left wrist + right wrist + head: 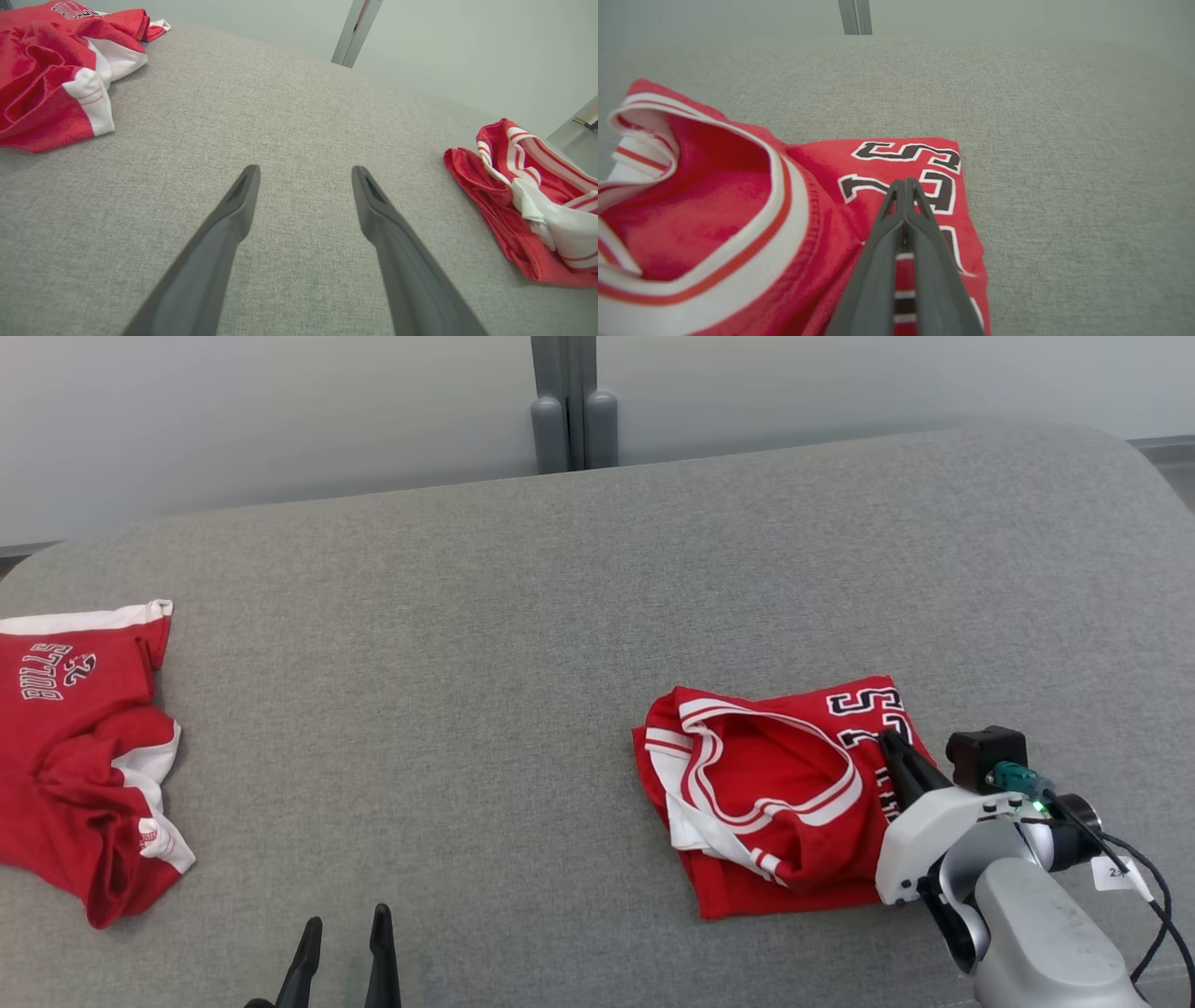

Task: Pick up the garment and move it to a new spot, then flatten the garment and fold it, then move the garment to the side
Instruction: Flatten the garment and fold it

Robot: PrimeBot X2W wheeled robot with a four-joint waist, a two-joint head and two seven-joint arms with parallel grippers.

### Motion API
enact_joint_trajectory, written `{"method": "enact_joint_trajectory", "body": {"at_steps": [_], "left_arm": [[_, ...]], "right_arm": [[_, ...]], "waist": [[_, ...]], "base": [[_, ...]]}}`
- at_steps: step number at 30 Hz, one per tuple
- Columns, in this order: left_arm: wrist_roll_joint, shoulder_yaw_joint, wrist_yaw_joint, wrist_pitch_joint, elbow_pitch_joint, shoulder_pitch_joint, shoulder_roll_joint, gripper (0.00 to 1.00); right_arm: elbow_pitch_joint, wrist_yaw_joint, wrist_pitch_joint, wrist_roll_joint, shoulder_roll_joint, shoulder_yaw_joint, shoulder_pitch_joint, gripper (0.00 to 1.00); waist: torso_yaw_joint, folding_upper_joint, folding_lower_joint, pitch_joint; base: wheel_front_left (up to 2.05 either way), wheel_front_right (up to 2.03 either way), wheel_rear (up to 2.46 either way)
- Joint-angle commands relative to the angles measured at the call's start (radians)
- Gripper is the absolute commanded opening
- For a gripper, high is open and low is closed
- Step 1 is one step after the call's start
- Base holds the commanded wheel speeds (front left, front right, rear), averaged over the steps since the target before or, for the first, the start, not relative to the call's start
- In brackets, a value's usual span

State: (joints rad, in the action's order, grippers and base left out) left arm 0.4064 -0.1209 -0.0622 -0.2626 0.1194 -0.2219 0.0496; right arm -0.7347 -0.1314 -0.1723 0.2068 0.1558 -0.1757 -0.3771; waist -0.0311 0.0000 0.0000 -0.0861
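The right gripper (904, 183) sits closed over the lettered right edge of the folded jersey (775, 803); whether cloth is pinched is unclear. The left gripper (306, 171), spread wide, is well apart.

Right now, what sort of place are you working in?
Likely a lab or test room: a wide grey pad, a bare wall with a grey post, and a folded jersey laid out.

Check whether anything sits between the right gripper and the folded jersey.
Nothing visible does: the right gripper rests shut on the folded jersey, at its lettering. Around it is plain grey cushion; the other red garment lies far off to the left.
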Motion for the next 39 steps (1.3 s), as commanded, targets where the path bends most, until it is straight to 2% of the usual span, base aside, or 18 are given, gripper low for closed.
{"method": "enact_joint_trajectory", "body": {"at_steps": [1,8,16,32,39], "left_arm": [[-0.009,0.008,-0.004,-0.003,0.003,0.011,0.002,1.0],[-0.002,0.016,-0.006,-0.003,0.01,0.009,0.002,1.0],[0.003,0.012,-0.002,-0.003,0.008,0.008,0.002,1.0],[0.011,-0.01,-0.005,-0.003,0.021,0.019,0.002,1.0],[0.013,-0.018,-0.004,-0.003,0.026,0.008,0.002,1.0]], "right_arm": [[-0.023,0.001,-0.012,-0.007,-0.013,-0.009,-0.016,0.0],[-0.091,0.001,-0.041,0.007,-0.034,-0.162,-0.034,0.0],[-0.074,0.001,-0.064,0.05,-0.061,-0.324,-0.036,0.0],[-0.107,0.001,-0.021,0.142,-0.103,-0.529,-0.082,0.0],[-0.058,0.001,-0.012,0.236,-0.104,-0.62,-0.085,0.0]], "waist": [[0.014,0.0,0.0,-0.01],[0.018,0.0,0.0,-0.01],[0.012,0.0,0.0,-0.003],[0.043,0.0,0.0,0.005],[0.053,0.0,0.0,0.027]], "base": [[0.0,0.0,0.0],[0.0,0.0,0.0],[0.0,0.0,0.0],[0.0,0.0,0.0],[0.0,0.0,0.0]]}}
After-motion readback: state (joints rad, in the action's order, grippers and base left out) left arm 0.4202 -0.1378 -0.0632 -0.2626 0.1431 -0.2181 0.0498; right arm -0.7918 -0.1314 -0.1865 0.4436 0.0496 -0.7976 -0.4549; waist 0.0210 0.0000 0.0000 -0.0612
